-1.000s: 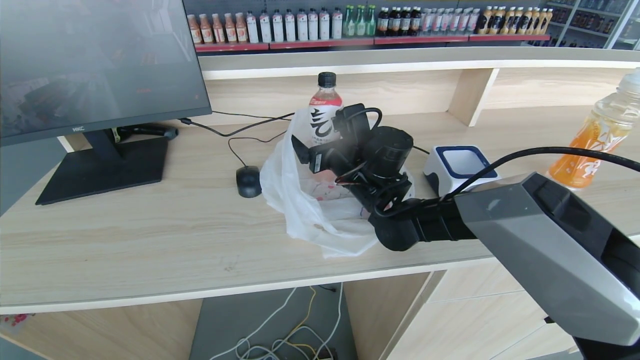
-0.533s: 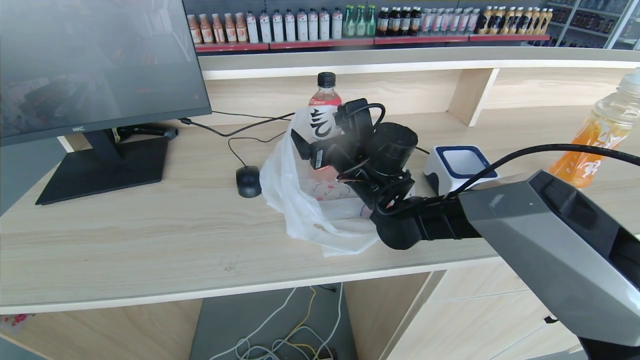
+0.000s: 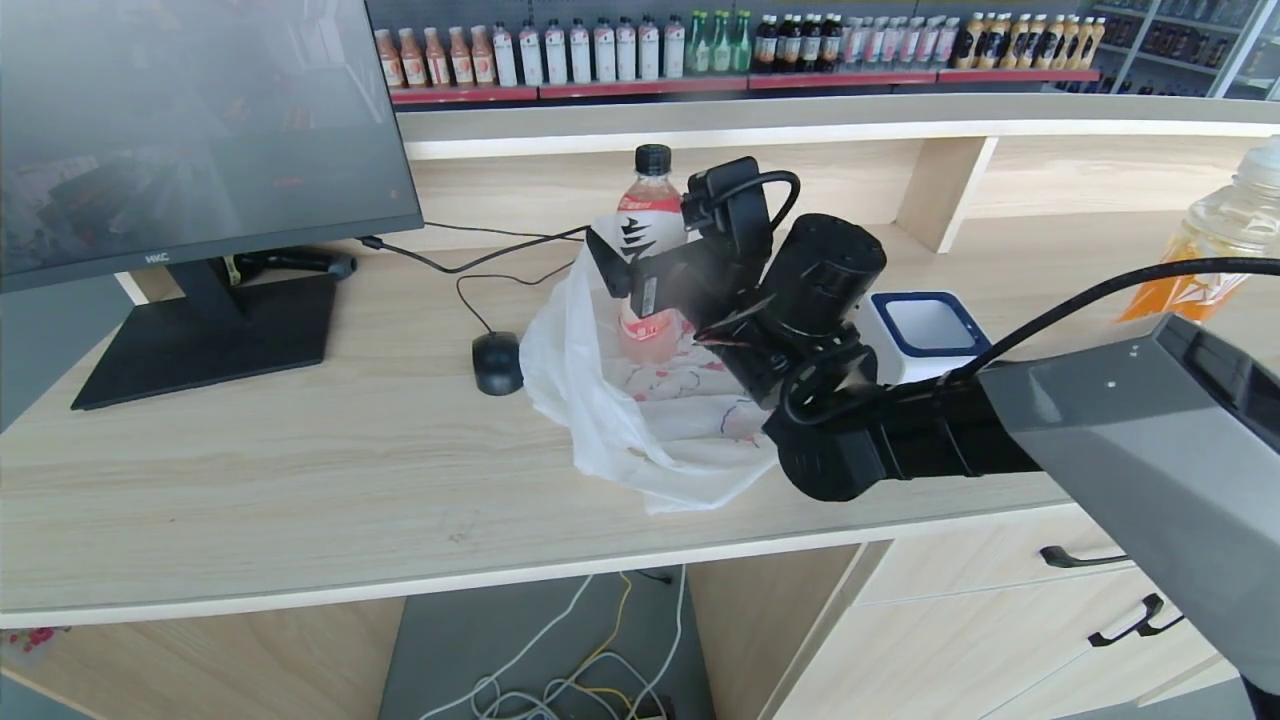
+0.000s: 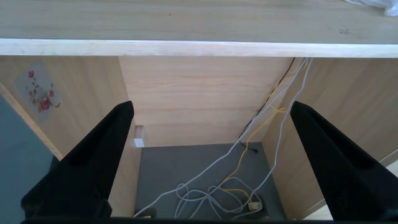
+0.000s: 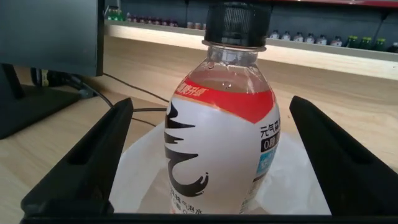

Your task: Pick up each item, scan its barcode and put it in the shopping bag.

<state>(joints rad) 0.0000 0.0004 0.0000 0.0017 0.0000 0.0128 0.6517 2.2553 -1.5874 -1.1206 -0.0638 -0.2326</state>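
A clear bottle (image 3: 650,205) with a black cap and a red and white label stands upright in the white shopping bag (image 3: 610,410) at the middle of the counter. My right gripper (image 3: 640,275) is open on the near side of the bottle, at label height. In the right wrist view the bottle (image 5: 224,137) stands between the two spread fingers (image 5: 93,168) without touching either. An orange drink bottle (image 3: 1215,245) stands at the counter's far right, partly behind my right arm. My left gripper (image 4: 211,168) is open in front of the counter, higher than its top, holding nothing.
A white and blue barcode scanner (image 3: 925,325) sits just right of the bag. A black mouse (image 3: 497,362) lies left of the bag, and a monitor (image 3: 190,130) stands at the far left. Cables (image 4: 249,180) hang under the counter. A raised ledge runs along the back.
My right gripper has risen a little at the bottle's label height and shifted slightly right. The bottle has stayed standing in the bag.
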